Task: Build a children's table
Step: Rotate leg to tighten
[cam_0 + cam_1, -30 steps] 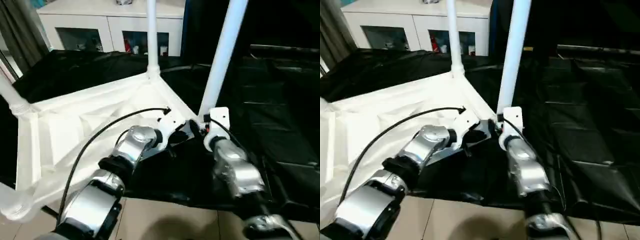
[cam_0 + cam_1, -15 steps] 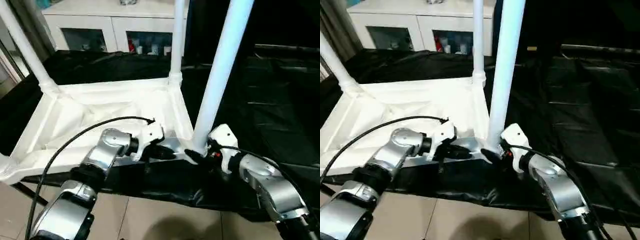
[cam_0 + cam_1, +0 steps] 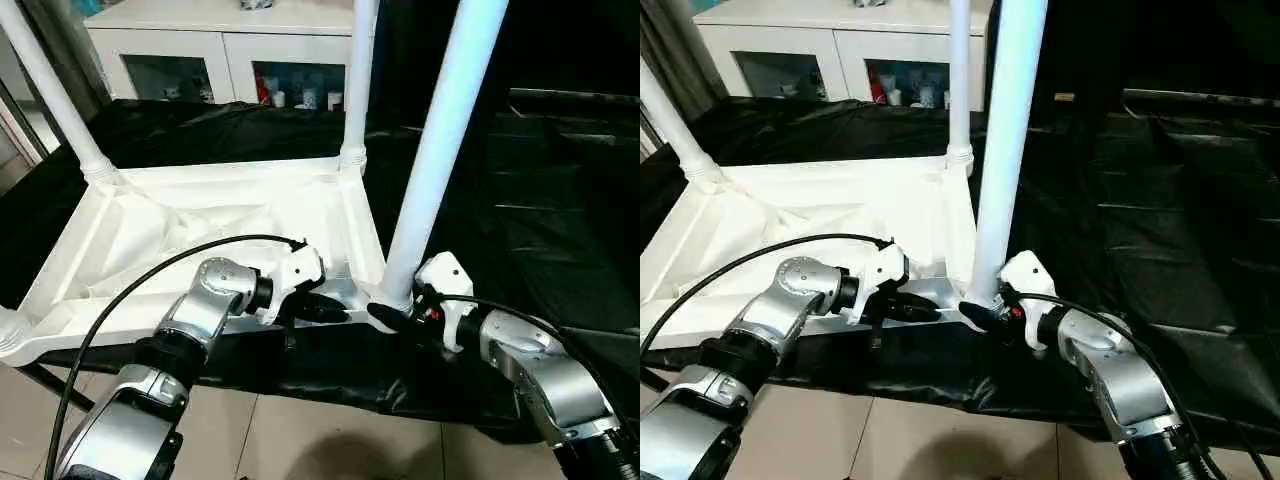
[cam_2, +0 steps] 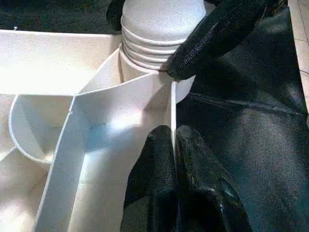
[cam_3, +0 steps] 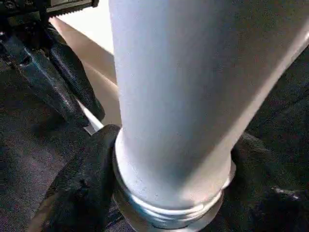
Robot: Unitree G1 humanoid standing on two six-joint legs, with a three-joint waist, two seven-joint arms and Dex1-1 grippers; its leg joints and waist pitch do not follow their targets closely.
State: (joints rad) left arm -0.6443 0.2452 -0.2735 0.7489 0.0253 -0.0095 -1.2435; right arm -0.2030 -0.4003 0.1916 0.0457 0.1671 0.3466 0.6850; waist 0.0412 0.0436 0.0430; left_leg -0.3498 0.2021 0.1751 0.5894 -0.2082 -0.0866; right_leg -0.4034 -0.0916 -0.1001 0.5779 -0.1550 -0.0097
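The children's table lies upside down on black cloth, its ribbed white top (image 3: pixel 180 225) facing up. Three white legs stand in corner sockets: far left (image 3: pixel 55 95), far right (image 3: pixel 358 80) and near right (image 3: pixel 440 150). My left gripper (image 3: pixel 335 310) is shut on the thin near rim of the top, just beside the near-right socket; in the left wrist view its fingers (image 4: pixel 159 159) pinch that wall. My right gripper (image 3: pixel 392 308) wraps the base of the near-right leg (image 5: pixel 169 96), with a black finger (image 5: pixel 87 174) pressed against the collar on each side.
A white glass-door cabinet (image 3: pixel 200 55) stands behind the table. Black cloth (image 3: pixel 560 200) covers the surface to the right. Tiled floor (image 3: pixel 300 440) runs along the front edge. A black cable (image 3: pixel 150 285) loops over my left forearm.
The table has turned, so it now shows more squarely. My right gripper's fingers have drawn in around the leg's base. The left grip on the rim is unchanged.
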